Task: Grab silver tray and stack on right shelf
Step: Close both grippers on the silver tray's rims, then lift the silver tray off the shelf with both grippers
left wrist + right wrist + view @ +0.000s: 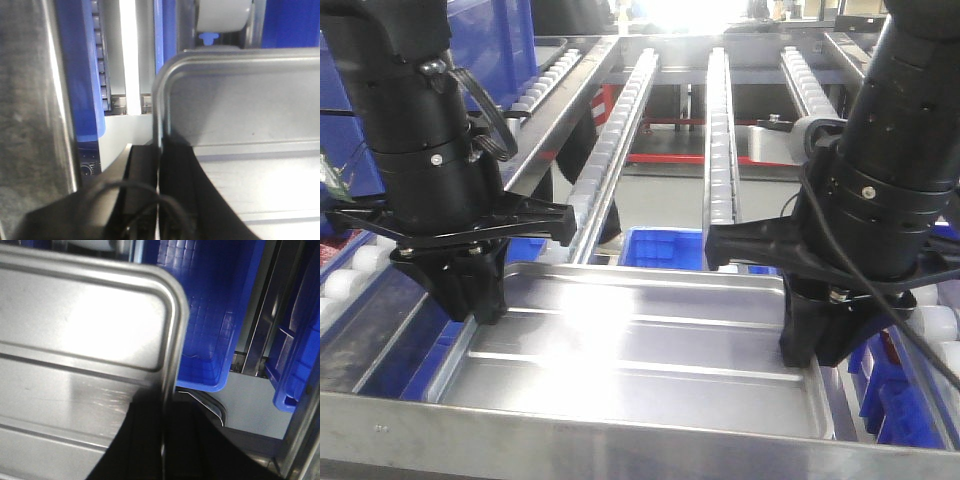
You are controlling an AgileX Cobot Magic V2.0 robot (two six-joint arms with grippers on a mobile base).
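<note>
Steel, polished enough to throw back a white glare, makes up the silver tray (650, 360). It is shallow and rectangular, with rounded corners, a rolled rim and two long raised ribs running across its floor from 9 to 3 o'clock. It lies level on the rack it is being taken from, just behind the front bar (620, 440) at 6 o'clock, and the roller rails (615, 140) slope away toward 12 o'clock. Whether its underside rests on the rollers or hangs just above them I cannot tell.

The left claw (470, 295) sits at the tray's 9 o'clock rim and the right claw (820, 345) at its 3 o'clock rim. Both wrist views suggest why. Each claw is closed narrowly on the thin rolled edge, with one finger inside the tray wall and one outside. That shares the load between opposite short ends, so the wide sheet can be carried flat and not tip. Gripping by the rim, toward the far corners, also leaves the floor and underside free to meet the rails.

A blue bin (665, 248) shows below the rails, at 12 o'clock of the tray. By my judgement the tray is not yet at its place, and lifting it out would be the next step to do.
</note>
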